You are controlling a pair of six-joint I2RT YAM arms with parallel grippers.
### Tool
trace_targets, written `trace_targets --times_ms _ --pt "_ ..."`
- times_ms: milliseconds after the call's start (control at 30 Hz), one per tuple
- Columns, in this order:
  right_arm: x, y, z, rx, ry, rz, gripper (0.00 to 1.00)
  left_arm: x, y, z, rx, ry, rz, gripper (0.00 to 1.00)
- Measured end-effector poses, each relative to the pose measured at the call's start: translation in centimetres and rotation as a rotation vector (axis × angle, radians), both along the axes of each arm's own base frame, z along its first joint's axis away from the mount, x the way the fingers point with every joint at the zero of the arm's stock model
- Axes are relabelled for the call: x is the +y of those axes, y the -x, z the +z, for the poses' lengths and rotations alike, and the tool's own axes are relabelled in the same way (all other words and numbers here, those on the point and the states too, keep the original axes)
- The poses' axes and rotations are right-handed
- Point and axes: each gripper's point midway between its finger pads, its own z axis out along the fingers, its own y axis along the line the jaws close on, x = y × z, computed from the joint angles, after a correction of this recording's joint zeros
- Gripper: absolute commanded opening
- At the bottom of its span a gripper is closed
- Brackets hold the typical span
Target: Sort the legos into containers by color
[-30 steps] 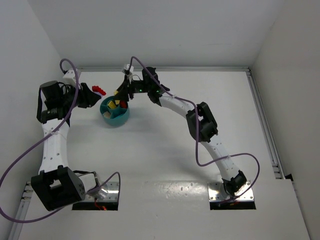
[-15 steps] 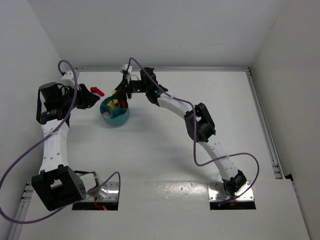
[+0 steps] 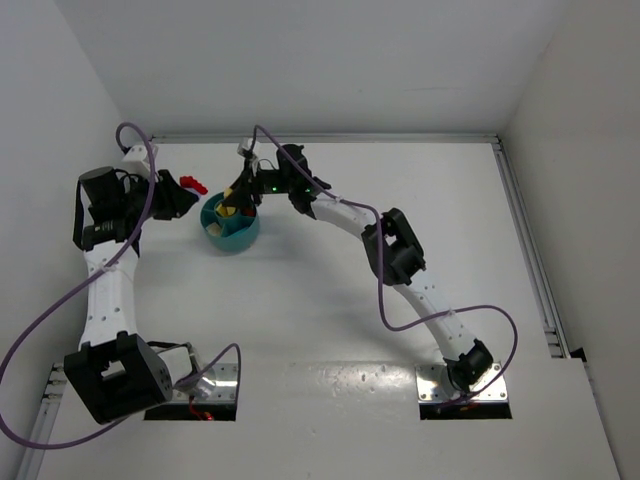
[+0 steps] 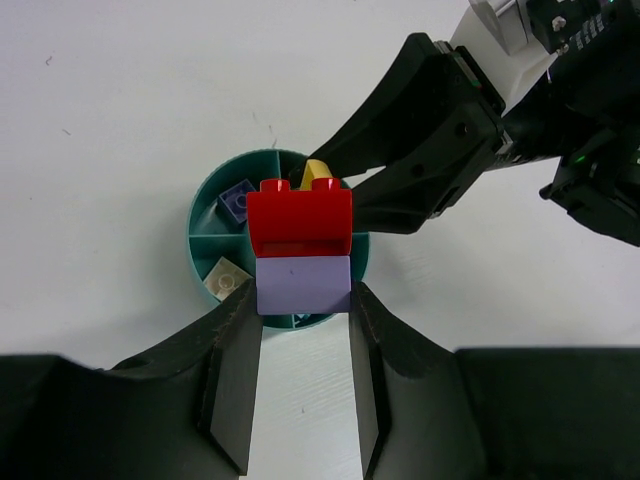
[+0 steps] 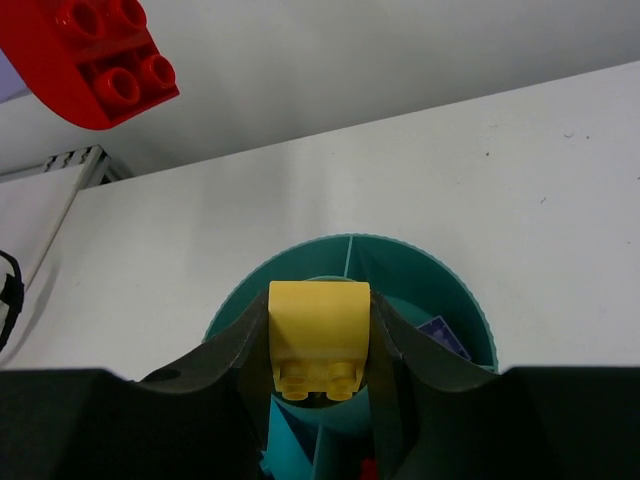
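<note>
My left gripper (image 4: 303,295) is shut on a lilac lego (image 4: 303,284) with a red lego (image 4: 300,215) stuck on top of it. It hangs just left of the round teal bowl (image 3: 245,240) whose compartments are the containers. My right gripper (image 5: 320,320) is shut on a yellow lego (image 5: 318,335), studs toward the camera, directly above the bowl's (image 5: 440,275) middle. In the top view the right gripper (image 3: 236,200) reaches the bowl from the back right and the left gripper (image 3: 188,188) shows the red lego (image 3: 198,185). One compartment holds a dark lilac lego (image 4: 238,200), another a pale one (image 4: 228,275).
The bowl (image 4: 200,215) stands at the back left of the white table, close to the back wall. The two grippers nearly meet over it, with the right fingers (image 4: 420,130) just beyond the left gripper's legos. A bit of red (image 5: 370,467) shows low in the bowl.
The right gripper has come down a little with the yellow lego, over the bowl. The left gripper has hardly moved.
</note>
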Motion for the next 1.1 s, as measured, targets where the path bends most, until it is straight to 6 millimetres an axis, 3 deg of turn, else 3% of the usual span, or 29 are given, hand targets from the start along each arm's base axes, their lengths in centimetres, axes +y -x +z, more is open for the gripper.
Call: trace_targets --times_ms 33,67,167,233,333,400,500,667,867,967,1100 --pt "0.0 0.0 0.0 0.000 0.000 -0.001 0.30 0.0 0.1 -0.1 0.001 0.000 0.001 0.07" --pt "0.0 0.0 0.0 0.000 0.000 -0.001 0.43 0.0 0.2 -0.1 0.003 0.001 0.002 0.07" --pt "0.0 0.0 0.0 0.001 0.002 0.000 0.61 -0.1 0.2 -0.2 0.003 0.001 0.002 0.07" --pt "0.0 0.0 0.0 0.005 0.001 0.000 0.66 -0.1 0.2 -0.2 0.003 0.001 0.001 0.07" --pt "0.0 0.2 0.4 0.019 -0.011 0.011 0.66 -0.2 0.3 -0.2 0.002 0.004 -0.008 0.07" --pt "-0.2 0.4 1.2 0.032 -0.033 0.033 0.55 -0.6 0.4 -0.1 -0.004 0.008 -0.033 0.07" --pt "-0.9 1.5 2.5 0.061 -0.070 0.106 0.51 -1.9 0.7 -0.4 -0.020 0.019 -0.149 0.07" --pt "-6.6 3.9 4.1 0.123 -0.049 0.247 0.63 -3.8 0.8 -2.4 0.036 0.036 -0.364 0.07" --pt "-12.4 5.1 10.1 0.069 -0.066 0.386 0.74 -6.7 2.6 -5.5 0.114 -0.002 -0.614 0.07" --pt "-12.9 6.0 11.9 0.047 -0.074 0.433 0.77 -8.6 4.0 -6.3 0.138 -0.014 -0.728 0.07" --pt "-11.8 7.4 12.4 0.071 -0.077 0.501 0.77 -10.4 5.4 -6.1 0.133 -0.023 -0.836 0.07"
